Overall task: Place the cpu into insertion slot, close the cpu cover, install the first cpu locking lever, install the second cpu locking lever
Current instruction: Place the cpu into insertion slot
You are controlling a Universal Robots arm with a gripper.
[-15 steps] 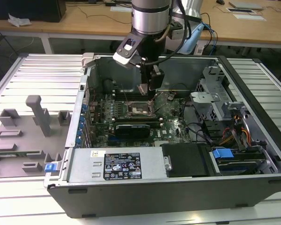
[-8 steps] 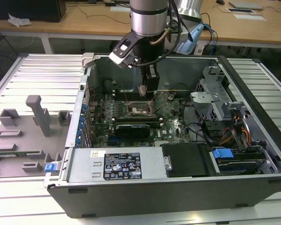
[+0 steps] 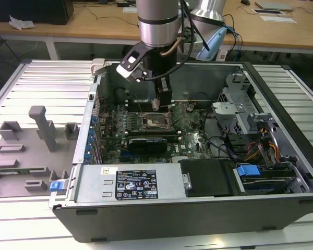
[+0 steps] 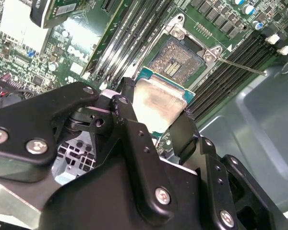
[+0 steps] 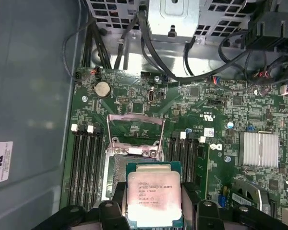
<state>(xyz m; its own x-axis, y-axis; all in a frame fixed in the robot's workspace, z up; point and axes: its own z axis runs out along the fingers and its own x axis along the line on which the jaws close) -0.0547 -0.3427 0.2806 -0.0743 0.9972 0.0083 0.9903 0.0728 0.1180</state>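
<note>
The cpu [image 5: 155, 191] is clamped in my gripper [image 4: 156, 110], held above the slot [image 4: 175, 55]; I see the cover [image 5: 136, 128] raised at one edge, memory slots [image 5: 85, 165] flanking both sides.

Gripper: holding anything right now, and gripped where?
Yes: the gripper holds the cpu, fingers clamped on two opposite side edges, its metal top left bare. The chip is not yet in the insertion slot.
</note>
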